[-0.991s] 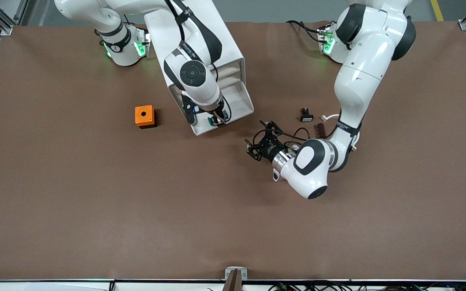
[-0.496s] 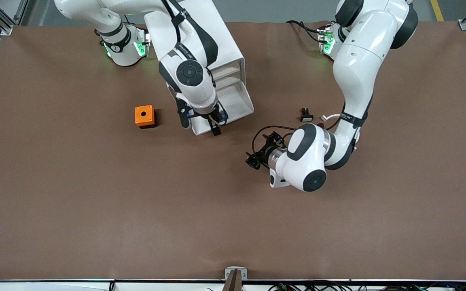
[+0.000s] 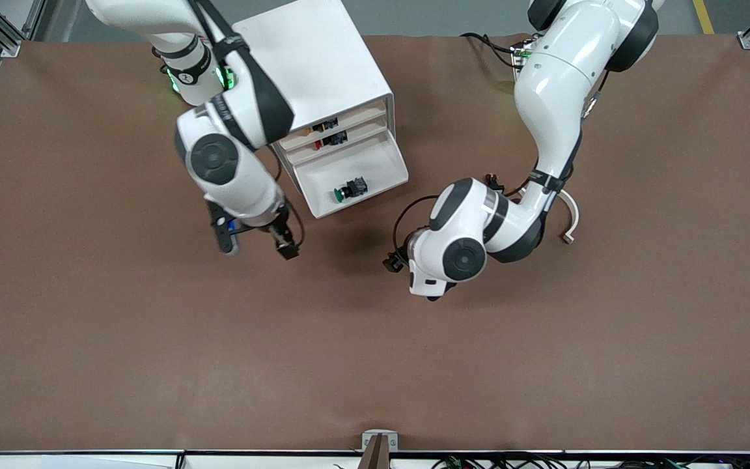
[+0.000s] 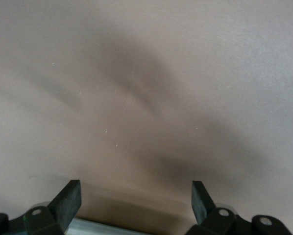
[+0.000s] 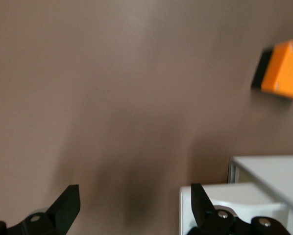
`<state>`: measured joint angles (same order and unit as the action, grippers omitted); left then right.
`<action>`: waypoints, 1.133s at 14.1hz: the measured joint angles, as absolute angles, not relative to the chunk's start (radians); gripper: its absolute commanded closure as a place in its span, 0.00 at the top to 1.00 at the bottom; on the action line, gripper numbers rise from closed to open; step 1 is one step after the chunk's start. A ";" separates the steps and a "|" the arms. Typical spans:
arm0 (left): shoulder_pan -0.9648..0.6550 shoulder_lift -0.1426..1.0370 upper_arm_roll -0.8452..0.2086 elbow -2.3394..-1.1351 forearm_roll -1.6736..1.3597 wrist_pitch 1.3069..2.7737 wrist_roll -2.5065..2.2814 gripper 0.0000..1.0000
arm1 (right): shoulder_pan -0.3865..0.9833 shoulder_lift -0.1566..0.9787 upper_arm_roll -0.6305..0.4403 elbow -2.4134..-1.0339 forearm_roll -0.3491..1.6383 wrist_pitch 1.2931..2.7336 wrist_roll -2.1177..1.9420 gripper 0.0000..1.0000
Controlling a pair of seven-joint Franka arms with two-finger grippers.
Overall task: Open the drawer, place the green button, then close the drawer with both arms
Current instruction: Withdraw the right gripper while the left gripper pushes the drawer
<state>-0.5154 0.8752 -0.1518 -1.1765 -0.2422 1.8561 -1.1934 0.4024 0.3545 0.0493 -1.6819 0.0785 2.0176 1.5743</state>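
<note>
The white cabinet (image 3: 310, 58) stands toward the right arm's end of the table, with its third drawer (image 3: 349, 166) pulled out. The button (image 3: 349, 190), green cap and dark body, lies on its side in that drawer, free of both grippers. My right gripper (image 3: 258, 246) hangs open and empty over bare table beside the drawer's front corner. In the right wrist view its fingers (image 5: 68, 205) stand wide apart, the white cabinet (image 5: 254, 191) next to one. My left gripper (image 3: 393, 259), open and empty in its wrist view (image 4: 135, 200), is over bare table in front of the drawer.
An orange cube (image 5: 283, 68) sits on the table near the cabinet; my right arm hides it in the front view. A small black switch (image 3: 492, 178) peeks out beside the left arm. The two upper drawers hold small orange and red parts (image 3: 326, 130).
My right gripper opened, left the button in the drawer and drew away to the table beside the cabinet. The left arm swung and its gripper shifted a little toward the front camera.
</note>
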 measured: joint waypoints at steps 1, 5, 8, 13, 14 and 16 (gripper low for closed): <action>-0.531 0.875 -0.152 -1.178 -0.209 1.875 -1.194 0.99 | 0.361 0.347 0.049 -1.674 0.079 2.011 1.508 1.00; -0.603 0.875 -0.152 -1.181 -0.081 1.905 -1.223 0.99 | 0.217 0.315 0.049 -1.667 0.082 1.980 1.191 1.00; -0.646 0.875 -0.152 -1.182 -0.067 1.912 -1.226 0.99 | 0.125 0.288 0.049 -1.666 0.083 1.941 0.948 1.00; -0.712 0.875 -0.151 -1.191 -0.066 1.920 -1.227 0.99 | 0.003 0.246 0.048 -1.666 0.082 1.885 0.618 1.00; -0.723 0.875 -0.151 -1.192 -0.066 1.921 -1.227 0.99 | -0.017 0.236 0.048 -1.666 0.081 1.879 0.546 1.00; -0.740 0.875 -0.153 -1.197 -0.066 1.921 -1.230 0.99 | -0.066 0.210 0.048 -1.666 0.081 1.865 0.384 1.00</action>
